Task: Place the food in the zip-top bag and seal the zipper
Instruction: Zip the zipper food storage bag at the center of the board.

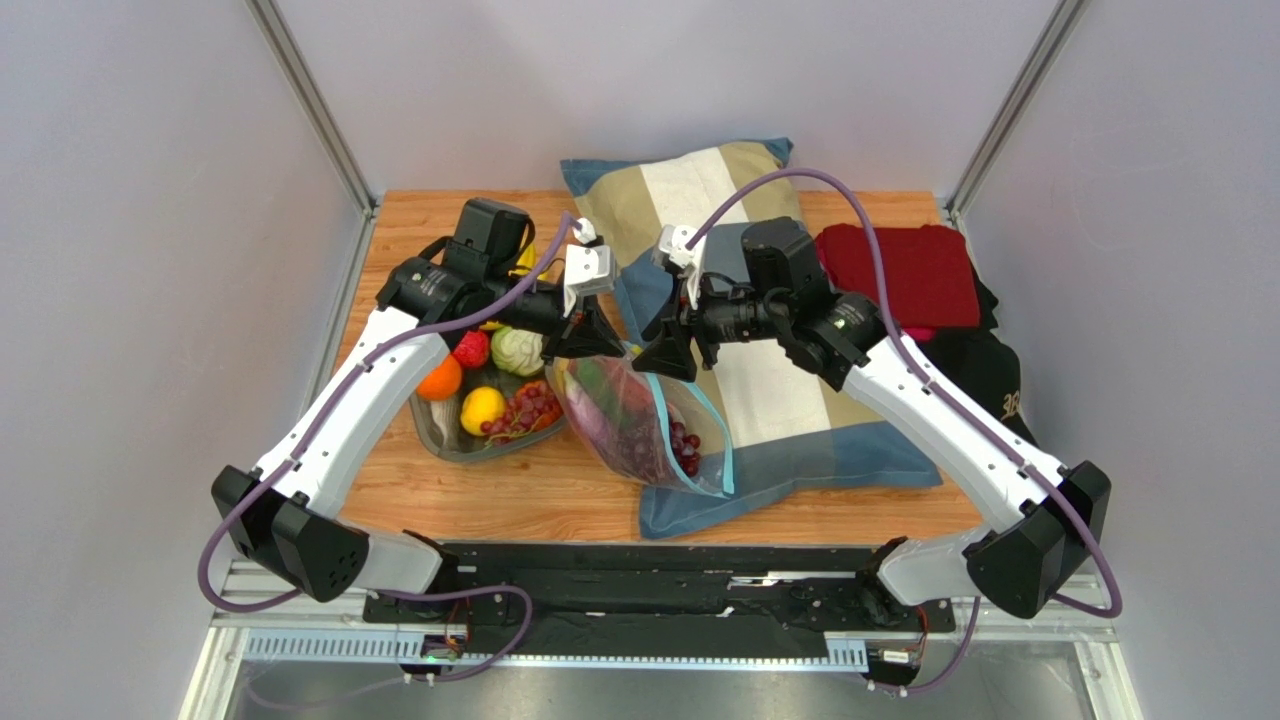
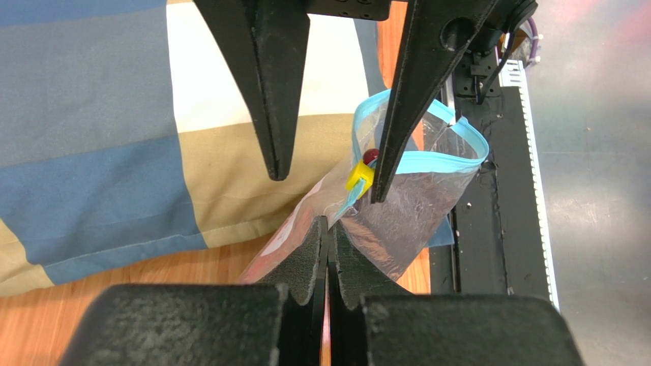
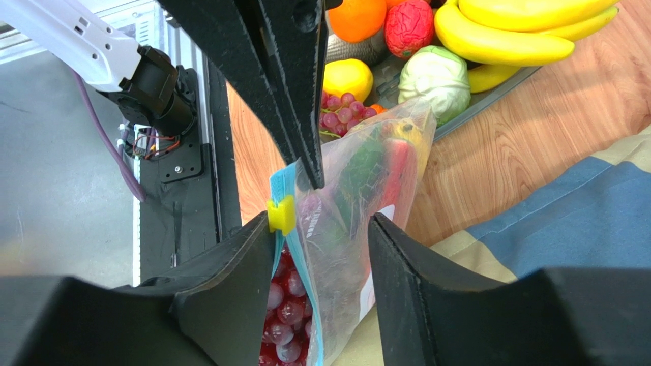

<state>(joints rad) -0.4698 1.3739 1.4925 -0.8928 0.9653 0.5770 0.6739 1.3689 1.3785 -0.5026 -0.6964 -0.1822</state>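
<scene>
Clear plastic film of the zip-top bag is held raised at the left edge of the pillow. Its lower part rests on the pillow's near left corner and on the desk beside it.

1. Left end effector: my fingers are pressed together on the top edge of the bag, with film pinched between the pads.
2. Right end effector: my fingers are spread, and the bag mouth stands between them. One finger lies against the zipper at the yellow slider. I cannot tell whether the other finger touches the film.
3. Zipper: the light-blue strip forms an open loop beyond the slider, on the near side, over the pillow's near left part.
4. Food, bagged: purple grapes sit low in the bag. A green piece and a red piece lie higher up behind the film.
5. Food, not bagged: bananas, an orange, a lemon, a cabbage and a second grape bunch lie in the grey dish, on the desk just left of the pillow.
</scene>
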